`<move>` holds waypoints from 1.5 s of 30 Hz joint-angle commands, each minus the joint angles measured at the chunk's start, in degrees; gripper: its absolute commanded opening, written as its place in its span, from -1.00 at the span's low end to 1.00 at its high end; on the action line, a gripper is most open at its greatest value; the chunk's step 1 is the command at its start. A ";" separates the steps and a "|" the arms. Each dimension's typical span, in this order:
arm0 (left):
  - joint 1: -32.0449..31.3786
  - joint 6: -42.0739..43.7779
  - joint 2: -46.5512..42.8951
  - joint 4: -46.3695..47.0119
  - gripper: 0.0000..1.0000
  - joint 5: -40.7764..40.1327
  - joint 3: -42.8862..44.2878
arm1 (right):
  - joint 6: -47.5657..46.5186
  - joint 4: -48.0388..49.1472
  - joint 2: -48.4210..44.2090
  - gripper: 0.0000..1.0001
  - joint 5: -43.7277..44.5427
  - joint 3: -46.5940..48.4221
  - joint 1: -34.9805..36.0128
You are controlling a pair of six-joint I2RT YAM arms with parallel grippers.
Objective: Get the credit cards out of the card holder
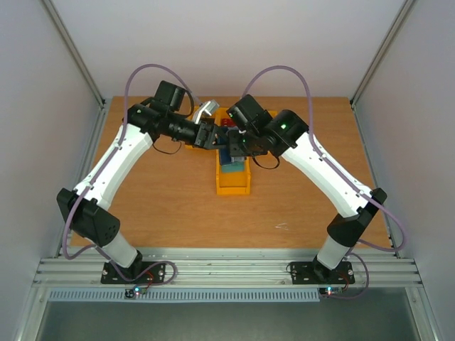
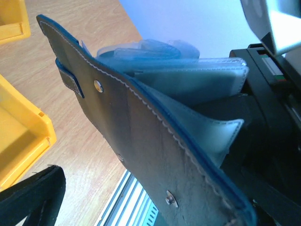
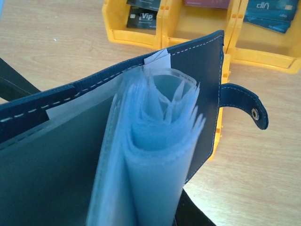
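One wooden table [image 1: 163, 206], pale walls [image 1: 213, 42], card holder [image 3: 200, 84]

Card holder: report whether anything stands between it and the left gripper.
Nothing visible does. In the left wrist view the card holder fills the space directly ahead of the open left gripper, held up by the right gripper.

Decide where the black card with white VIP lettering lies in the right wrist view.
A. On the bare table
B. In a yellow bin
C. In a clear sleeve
B: the VIP card lies inside a yellow bin, beyond the open card holder.
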 commanded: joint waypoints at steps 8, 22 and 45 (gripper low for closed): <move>-0.18 1.84 -1.54 0.03 0.96 -14.00 1.59 | 3.63 7.57 1.97 -0.83 -13.20 4.82 0.43; 2.65 3.54 -3.09 -0.38 -0.31 -10.26 1.11 | 1.01 10.33 -2.19 -0.83 -14.91 1.42 -1.67; 7.30 24.87 -4.17 -22.71 -0.99 0.04 20.93 | -24.03 23.34 -18.81 0.56 -31.78 -13.26 -8.35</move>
